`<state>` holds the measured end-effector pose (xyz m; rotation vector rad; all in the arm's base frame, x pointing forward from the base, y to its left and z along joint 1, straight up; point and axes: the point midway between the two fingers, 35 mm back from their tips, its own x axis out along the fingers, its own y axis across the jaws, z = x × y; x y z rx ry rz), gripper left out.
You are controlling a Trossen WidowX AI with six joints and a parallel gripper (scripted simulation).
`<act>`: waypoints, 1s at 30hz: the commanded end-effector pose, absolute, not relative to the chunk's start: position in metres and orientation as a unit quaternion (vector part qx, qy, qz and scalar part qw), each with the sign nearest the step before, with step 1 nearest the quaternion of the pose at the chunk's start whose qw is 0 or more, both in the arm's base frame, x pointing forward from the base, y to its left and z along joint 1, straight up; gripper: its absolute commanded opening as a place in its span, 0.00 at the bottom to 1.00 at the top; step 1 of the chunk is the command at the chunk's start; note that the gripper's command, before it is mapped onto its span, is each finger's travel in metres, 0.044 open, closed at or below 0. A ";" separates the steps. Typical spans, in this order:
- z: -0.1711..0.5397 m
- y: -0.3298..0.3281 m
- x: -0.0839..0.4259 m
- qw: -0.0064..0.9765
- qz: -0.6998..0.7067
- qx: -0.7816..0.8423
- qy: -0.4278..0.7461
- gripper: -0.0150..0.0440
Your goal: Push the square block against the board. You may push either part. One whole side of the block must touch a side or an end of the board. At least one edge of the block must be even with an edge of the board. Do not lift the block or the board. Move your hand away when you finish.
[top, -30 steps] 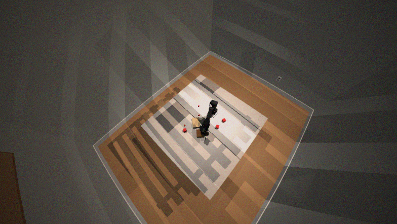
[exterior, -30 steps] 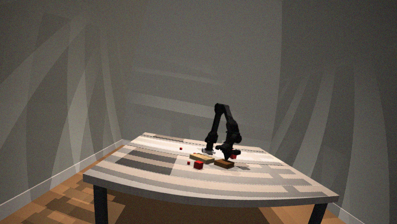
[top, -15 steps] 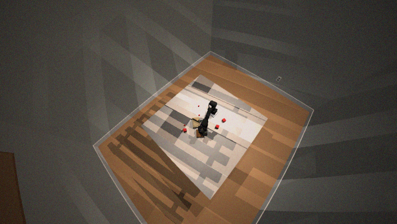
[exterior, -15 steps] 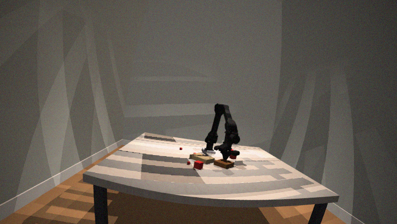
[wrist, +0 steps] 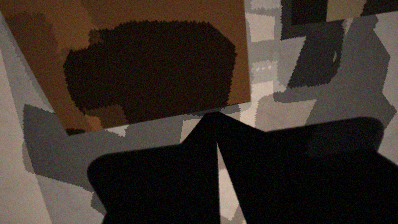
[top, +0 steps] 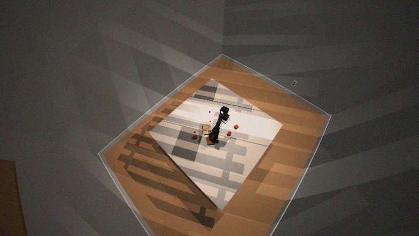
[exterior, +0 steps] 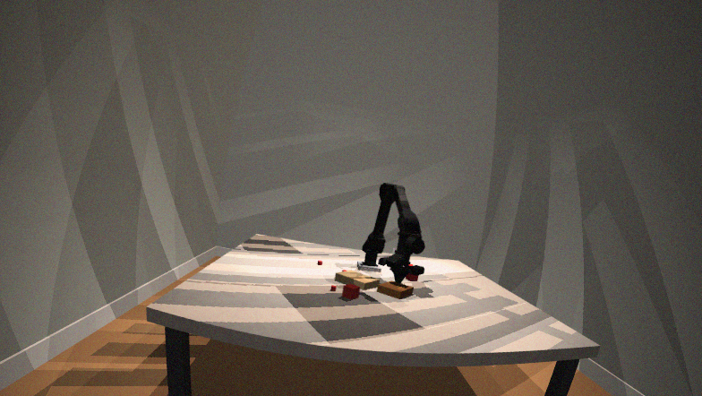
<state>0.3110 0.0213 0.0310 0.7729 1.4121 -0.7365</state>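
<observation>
The brown square block (top: 209, 141) (exterior: 391, 289) (wrist: 165, 12) lies flat on the table. The pale wooden board (top: 206, 127) (exterior: 349, 278) (wrist: 345, 9) lies flat near it, with a narrow gap between them in the wrist view. My gripper (exterior: 398, 281) (wrist: 212, 118) is shut and empty, pointing down. Its tips are at the block's near edge in the wrist view; whether they touch it I cannot tell. The arm partly covers the block in the top view, and only a corner of the board shows in the wrist view.
A red cube (top: 195, 136) (exterior: 351, 291) lies near the board. Two more red cubes, one (top: 229, 133) nearer the arm and one (top: 236, 126) farther out, lie on the arm's other side. Small red pieces, such as one (top: 209, 111) (exterior: 320, 262), lie near the board and farther back.
</observation>
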 end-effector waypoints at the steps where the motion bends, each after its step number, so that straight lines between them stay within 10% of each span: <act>1: 0.030 0.026 0.307 0.633 -0.324 0.337 0.617 0.25; 30: 0.084 0.053 0.287 0.632 -0.323 0.338 0.618 0.25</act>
